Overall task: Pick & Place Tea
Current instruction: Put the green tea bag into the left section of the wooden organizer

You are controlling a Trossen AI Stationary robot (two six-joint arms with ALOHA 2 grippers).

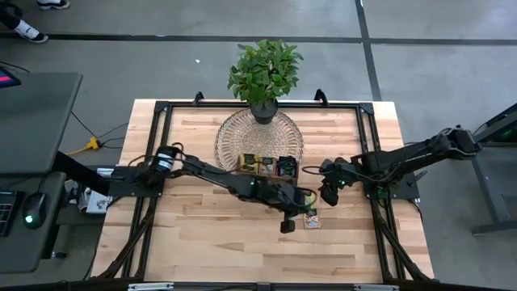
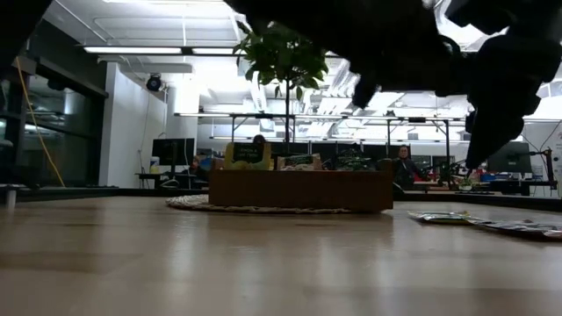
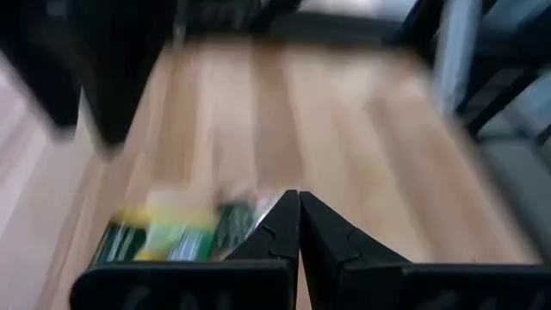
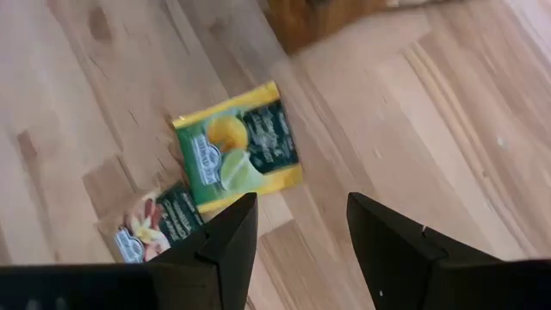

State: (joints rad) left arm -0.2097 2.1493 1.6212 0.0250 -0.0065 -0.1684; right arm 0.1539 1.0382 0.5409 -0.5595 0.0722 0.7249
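Two tea sachets (image 4: pixel 237 155) lie flat on the desk (image 1: pixel 202 242), just under the right end effector (image 4: pixel 300 228), whose fingers stand apart and empty, seemingly lined up for a pick. Beside it, the left end effector (image 3: pixel 299 226) is pinched fully together, holding nothing visible, a yellow-green sachet (image 3: pixel 168 241) well below its fingertips and off to the side. Farther back, the wooden tray (image 1: pixel 269 166) holds more tea on a round mat (image 1: pixel 234 133), before a potted plant (image 1: pixel 264 74).

Open-plan office lab: monitors (image 2: pixel 167 151), ceiling striplights (image 2: pixel 132 49).
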